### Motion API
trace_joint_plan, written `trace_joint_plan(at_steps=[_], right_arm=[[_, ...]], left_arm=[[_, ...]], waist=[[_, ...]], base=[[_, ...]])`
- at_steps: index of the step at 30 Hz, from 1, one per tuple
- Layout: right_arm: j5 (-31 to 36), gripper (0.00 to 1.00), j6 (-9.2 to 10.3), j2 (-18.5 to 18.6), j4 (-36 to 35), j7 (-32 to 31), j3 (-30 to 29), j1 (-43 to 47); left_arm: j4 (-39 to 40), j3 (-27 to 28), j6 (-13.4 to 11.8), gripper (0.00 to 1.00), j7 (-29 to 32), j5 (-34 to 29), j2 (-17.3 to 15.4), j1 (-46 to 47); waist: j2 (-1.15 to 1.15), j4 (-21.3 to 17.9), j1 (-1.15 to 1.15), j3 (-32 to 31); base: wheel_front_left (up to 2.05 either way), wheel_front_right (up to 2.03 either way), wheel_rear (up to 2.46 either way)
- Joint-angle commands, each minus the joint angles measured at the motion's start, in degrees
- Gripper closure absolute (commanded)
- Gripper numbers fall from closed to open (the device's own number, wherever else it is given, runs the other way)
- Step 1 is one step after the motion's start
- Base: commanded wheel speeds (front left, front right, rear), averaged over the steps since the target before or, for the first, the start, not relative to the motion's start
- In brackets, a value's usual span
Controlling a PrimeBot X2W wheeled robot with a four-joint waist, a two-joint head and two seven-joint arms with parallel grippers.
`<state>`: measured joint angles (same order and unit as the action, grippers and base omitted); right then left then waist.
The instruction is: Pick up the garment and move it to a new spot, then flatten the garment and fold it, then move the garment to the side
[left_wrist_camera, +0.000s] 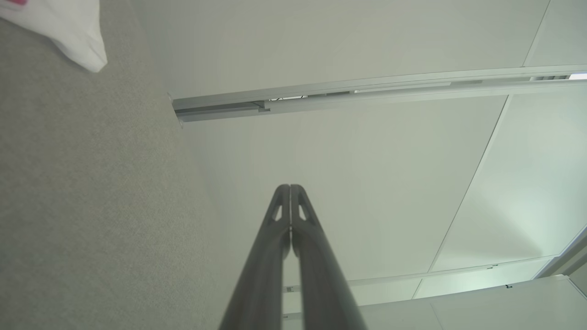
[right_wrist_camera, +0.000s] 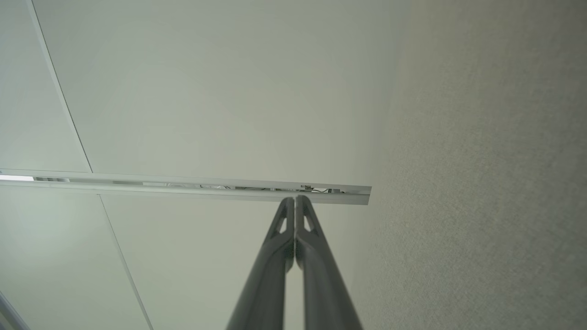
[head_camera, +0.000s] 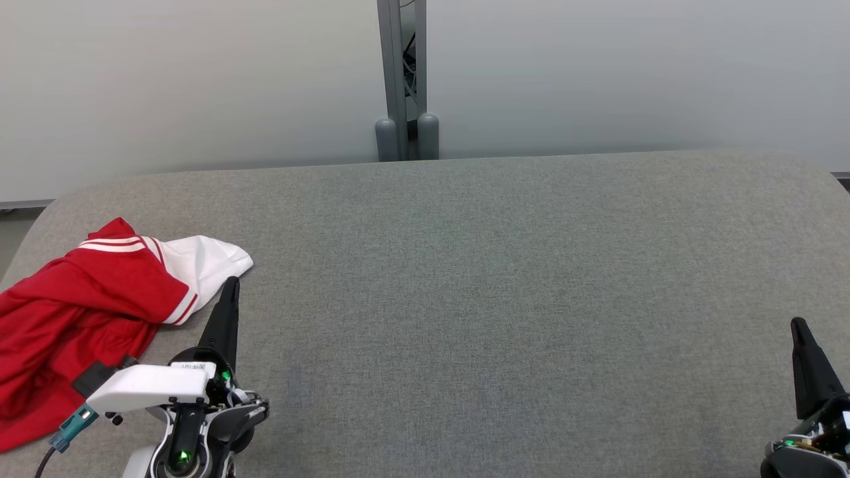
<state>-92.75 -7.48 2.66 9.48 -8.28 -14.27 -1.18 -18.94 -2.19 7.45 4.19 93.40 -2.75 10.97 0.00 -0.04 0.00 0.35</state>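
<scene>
Garment (head_camera: 99, 299), a red sports top with white-striped trim and a white section (head_camera: 206, 262), is seen crumpled in a loose heap at the near left corner of the grey cloth-covered counter (head_camera: 498, 279). Some of the red cloth is cut off by the left edge of the head view.

The left end effector (head_camera: 230, 284) is held just beside the white section. Its two dark fingers are pressed together and nothing is caught between them. Whether the tip touches the cloth cannot be told. The right end effector (head_camera: 799, 328) is placed at the far right, well apart from the garment, and is likewise closed and empty.

The garment is judged to be light, soft and limp. It can be expected to sag and drape once lifted, and to slide easily over the counter. A pinch into the middle of the heap would probably gather several layers and keep it bunched. A hold on the striped sleeve band (head_camera: 169, 302) or on a shoulder seam is judged better, since doubled cloth is firmer there. The fingers would have to be opened first.
</scene>
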Motion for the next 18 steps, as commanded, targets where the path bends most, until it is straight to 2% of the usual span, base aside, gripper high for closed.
trace_joint_plan(at_steps=[1, 9, 10, 18], right_arm=[[-0.06, 1.0, -0.03, 0.5, -0.06, -0.19, -0.12, -0.26], [-0.06, 1.0, -0.03, 0.5, -0.06, -0.19, -0.12, -0.26], [0.0, 0.0, 0.0, 0.0, 0.0, 0.0, 0.0, 0.0], [0.18, 0.0, 0.07, -1.53, 2.62, 0.49, 0.84, 1.92]], left_arm=[[0.12, 0.07, 0.18, 1.0, 0.01, 0.31, -0.3, 0.87], [0.12, 0.07, 0.18, 1.0, 0.01, 0.31, -0.3, 0.87], [0.0, 0.0, 0.0, 0.0, 0.0, 0.0, 0.0, 0.0], [-2.14, -0.44, -0.03, 0.0, -0.15, 0.03, 0.54, -3.34]], waist=[[0.0, 0.0, 0.0, 0.0], [0.0, 0.0, 0.0, 0.0], [0.0, 0.0, 0.0, 0.0], [0.0, -0.01, 0.0, -0.02]], base=[[0.0, 0.0, 0.0], [0.0, 0.0, 0.0], [0.0, 0.0, 0.0], [0.0, 0.0, 0.0]])
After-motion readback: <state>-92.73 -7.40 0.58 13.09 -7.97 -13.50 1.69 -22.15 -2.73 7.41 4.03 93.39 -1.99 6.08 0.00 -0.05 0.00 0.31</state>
